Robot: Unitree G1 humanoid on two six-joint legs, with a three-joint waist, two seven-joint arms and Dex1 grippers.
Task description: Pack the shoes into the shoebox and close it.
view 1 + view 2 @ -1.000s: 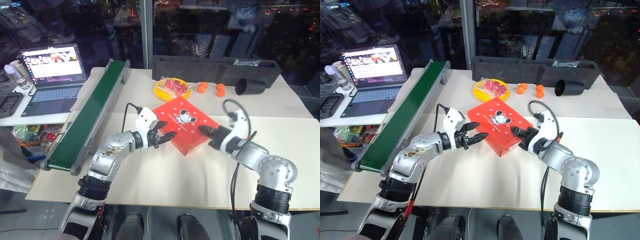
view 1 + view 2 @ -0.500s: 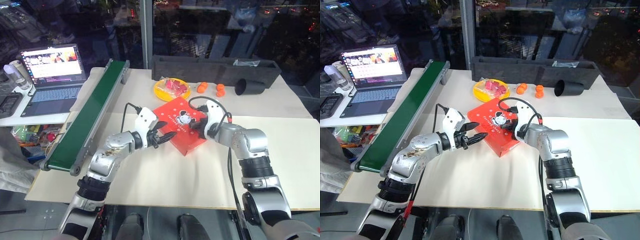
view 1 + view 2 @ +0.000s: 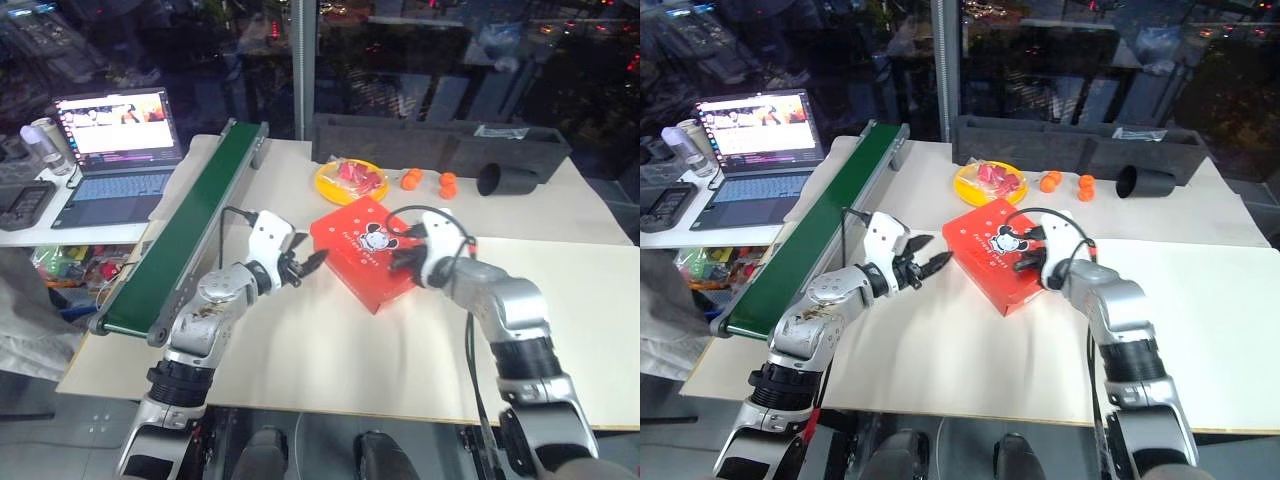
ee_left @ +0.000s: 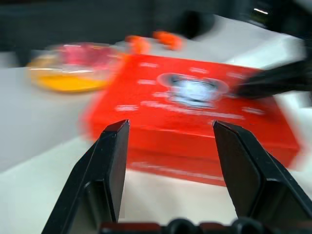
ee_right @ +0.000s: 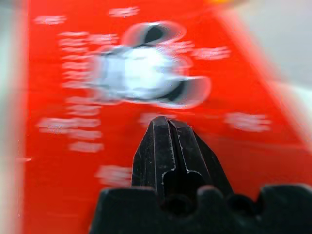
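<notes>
The shoebox (image 3: pixel 345 238) lies on the table with its red lid and the round cartoon logo facing up. The shoes are out of view. My left gripper (image 3: pixel 312 261) stands open just off the box's left side, apart from it, with nothing between its fingers (image 4: pixel 111 161). My right gripper (image 3: pixel 398 258) is shut and points at the lid beside the logo (image 5: pixel 146 73). Its joined fingertips (image 5: pixel 163 127) hang close over the red cardboard, and I cannot tell whether they touch it.
A long green conveyor belt (image 3: pixel 195 225) runs along the left. An open laptop (image 3: pixel 115 150) sits beyond it. Behind the box are a yellow plate (image 3: pixel 350 180) with pink pieces, small orange fruits (image 3: pixel 428 182), a black cup (image 3: pixel 503 180) and a long dark grey tray (image 3: pixel 440 140).
My right gripper swung from the box's right edge onto the lid near the logo. My left gripper drew back a little to the left. The camera view has shifted.
</notes>
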